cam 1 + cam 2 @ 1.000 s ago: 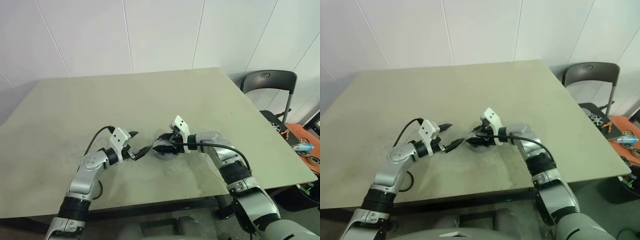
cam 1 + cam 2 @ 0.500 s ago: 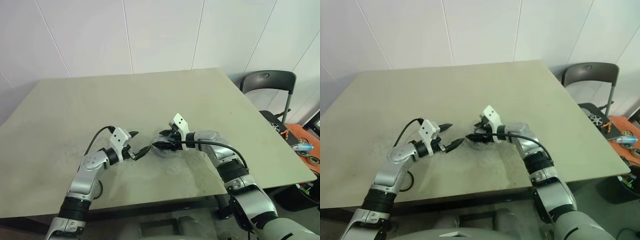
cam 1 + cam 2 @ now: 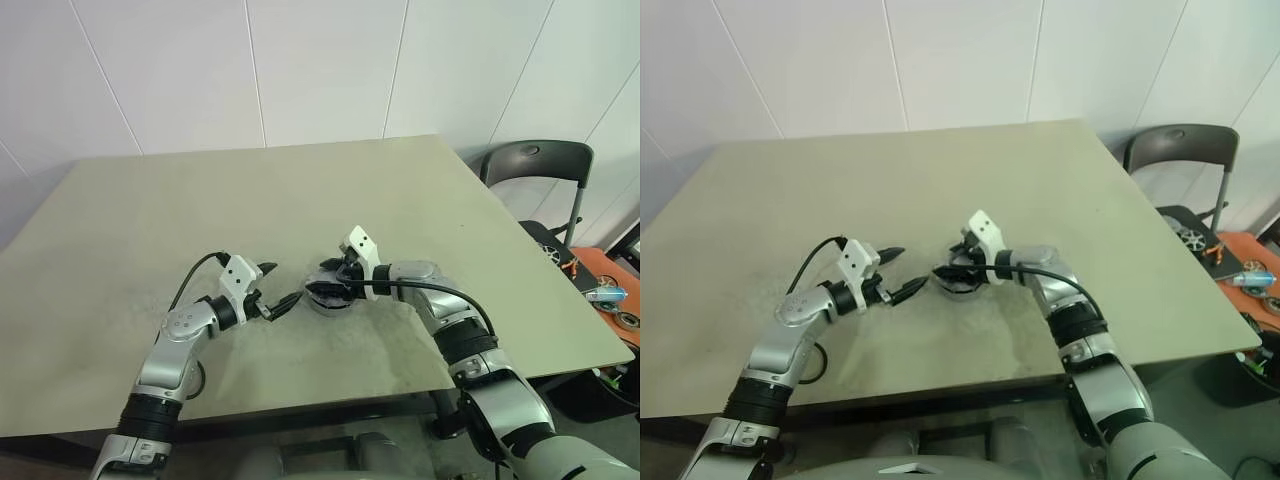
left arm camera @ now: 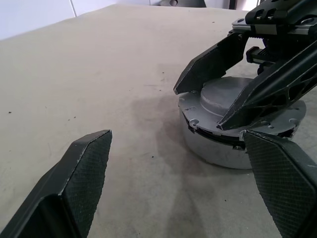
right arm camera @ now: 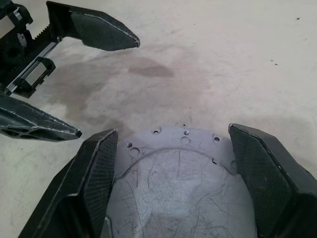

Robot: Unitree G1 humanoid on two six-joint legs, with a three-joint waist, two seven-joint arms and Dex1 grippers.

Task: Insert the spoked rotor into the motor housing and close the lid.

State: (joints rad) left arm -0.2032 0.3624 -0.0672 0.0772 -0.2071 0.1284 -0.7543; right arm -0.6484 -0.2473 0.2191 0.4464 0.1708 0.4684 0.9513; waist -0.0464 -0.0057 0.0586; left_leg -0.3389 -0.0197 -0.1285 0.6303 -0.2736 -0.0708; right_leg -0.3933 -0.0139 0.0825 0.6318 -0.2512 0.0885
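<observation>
— Where has it all ended up? I see the big table (image 3: 150, 210) and not much on it.

— Middle of the near half. The motor housing (image 4: 218, 148) sits flat there with the lid (image 4: 225, 96) on top; I can't see the spoked rotor, so I'd guess it's inside.

— And the arms?

— The right gripper (image 5: 173, 148) straddles the lid, jaws spread wide to either side of it, whether touching I can't tell. The left gripper (image 4: 178, 168) hangs just left of the housing, fully open, empty.

— What might go wrong?

— There's a dark gap under the lid's edge. If it's sitting crooked, a push could jam it or skid the housing.
</observation>
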